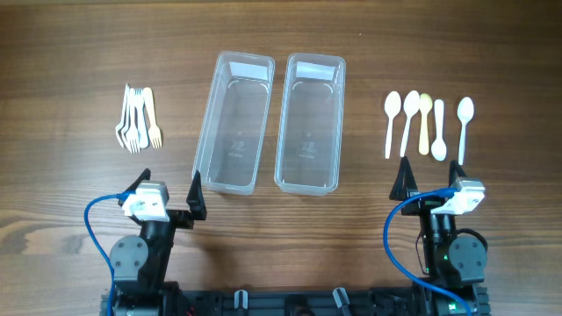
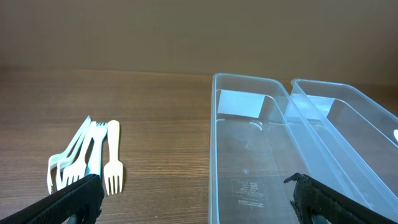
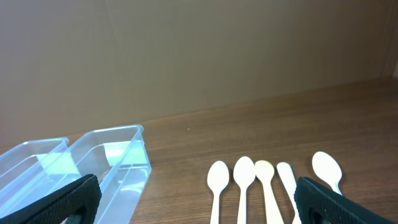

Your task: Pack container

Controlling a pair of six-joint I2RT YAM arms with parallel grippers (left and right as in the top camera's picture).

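Two clear plastic containers stand side by side at the table's middle, the left container (image 1: 234, 122) and the right container (image 1: 309, 122), both empty. Several white plastic forks (image 1: 138, 119) lie in a bunch at the left; they also show in the left wrist view (image 2: 87, 157). Several white spoons (image 1: 428, 123) lie in a row at the right, also in the right wrist view (image 3: 264, 186). My left gripper (image 1: 169, 183) is open and empty, near the front edge below the left container. My right gripper (image 1: 430, 174) is open and empty, just in front of the spoons.
The wooden table (image 1: 70, 53) runs wide around the containers. Blue cables (image 1: 95, 219) loop beside each arm base at the front edge. A plain brown wall (image 3: 186, 50) stands behind the table.
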